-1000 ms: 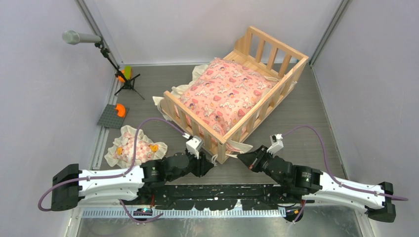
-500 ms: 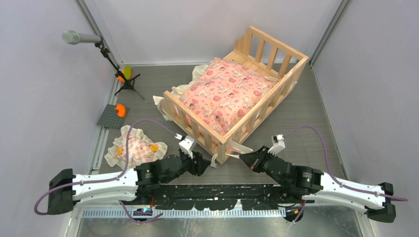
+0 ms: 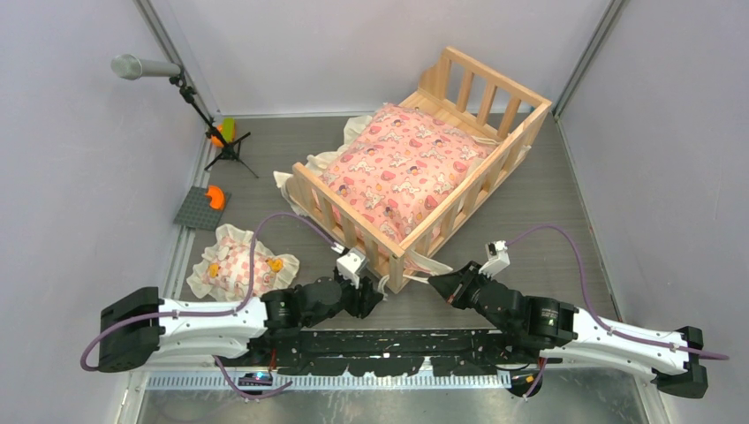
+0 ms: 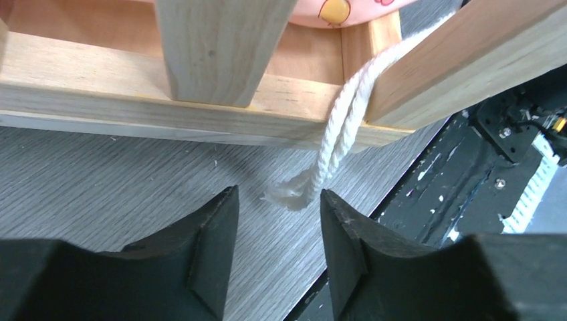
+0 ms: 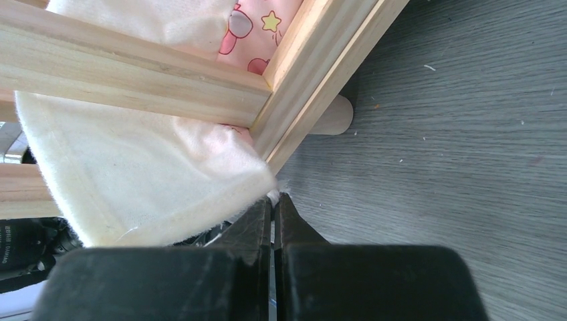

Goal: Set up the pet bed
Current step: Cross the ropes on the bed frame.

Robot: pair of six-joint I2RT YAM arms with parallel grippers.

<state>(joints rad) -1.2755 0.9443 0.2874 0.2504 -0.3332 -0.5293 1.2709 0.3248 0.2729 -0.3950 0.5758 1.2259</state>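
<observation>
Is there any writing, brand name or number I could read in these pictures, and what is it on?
Nothing can be read for certain.
On the left arm sticker: print too small to read.
On the right arm sticker: print too small to read.
On the black part at the edge of the right wrist view: white characters, too blurred.
On the pink cushion: cartoon pictures only.
On the pet bed: bare wood, no label seen.
</observation>
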